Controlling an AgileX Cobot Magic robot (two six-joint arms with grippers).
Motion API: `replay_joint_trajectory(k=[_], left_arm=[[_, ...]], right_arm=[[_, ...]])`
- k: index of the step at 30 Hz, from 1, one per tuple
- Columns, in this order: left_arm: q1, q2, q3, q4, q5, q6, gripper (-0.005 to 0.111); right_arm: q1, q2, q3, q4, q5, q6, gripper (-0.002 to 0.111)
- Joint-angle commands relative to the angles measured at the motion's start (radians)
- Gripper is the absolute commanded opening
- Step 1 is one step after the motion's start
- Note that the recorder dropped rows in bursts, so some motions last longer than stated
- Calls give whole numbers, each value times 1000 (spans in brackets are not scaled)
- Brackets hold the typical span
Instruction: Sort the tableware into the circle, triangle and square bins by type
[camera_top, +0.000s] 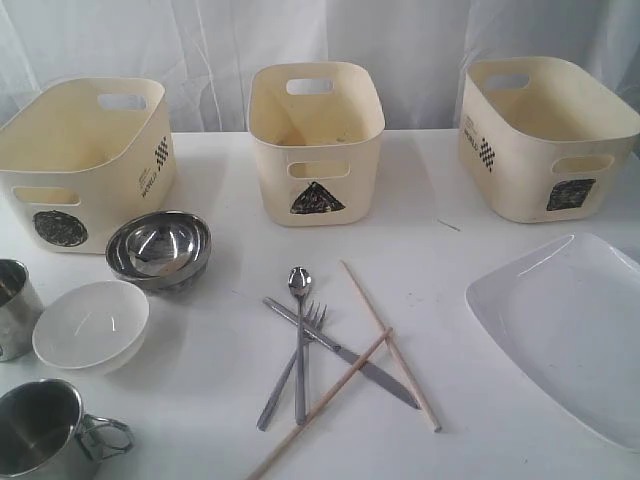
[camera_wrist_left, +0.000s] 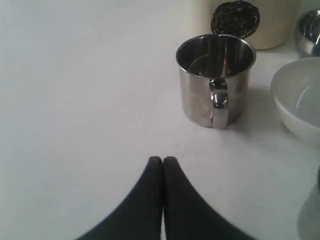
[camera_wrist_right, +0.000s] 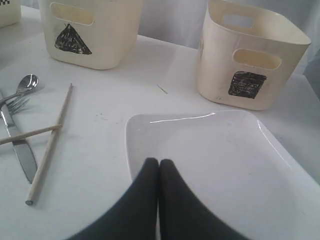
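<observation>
Three cream bins stand at the back: circle (camera_top: 85, 160), triangle (camera_top: 315, 140), square (camera_top: 545, 135). On the left are a steel bowl (camera_top: 158, 248), a white bowl (camera_top: 90, 325) and two steel mugs (camera_top: 15, 308) (camera_top: 45, 430). Spoon (camera_top: 299, 330), fork (camera_top: 290, 365), knife (camera_top: 345, 355) and two crossed chopsticks (camera_top: 390, 345) lie mid-table. The white plate (camera_top: 570, 330) lies at the right. My left gripper (camera_wrist_left: 163, 159) is shut and empty, short of one mug (camera_wrist_left: 215, 80). My right gripper (camera_wrist_right: 159, 161) is shut and empty over the plate's (camera_wrist_right: 210, 150) near edge. Neither gripper shows in the exterior view.
A white curtain hangs behind the bins. The white tabletop (camera_top: 440, 260) shows between the cutlery and the bins. In the left wrist view the white bowl (camera_wrist_left: 300, 100) sits beside the mug.
</observation>
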Motion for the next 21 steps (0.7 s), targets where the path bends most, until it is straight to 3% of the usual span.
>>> replay_joint_trajectory(k=[1, 4, 8, 13, 17, 21], left_arm=[[-7, -4, 4, 138, -26, 162, 0], [-7, -4, 4, 36, -174, 99, 0], [-7, -4, 4, -222, -460, -169, 0], [-7, -4, 4, -237, -738, -314, 0], [-7, -4, 4, -239, -958, -565, 0], [-7, -4, 4, -235, -1174, -622, 0]], right_arm=[[3, -6, 4, -3, -4, 3, 0], [3, -6, 4, -3, -4, 3, 0], [3, -6, 4, -3, -4, 3, 0], [3, -6, 4, -3, -4, 3, 0], [3, -6, 4, -3, -4, 3, 0], [3, -6, 4, -3, -4, 3, 0]])
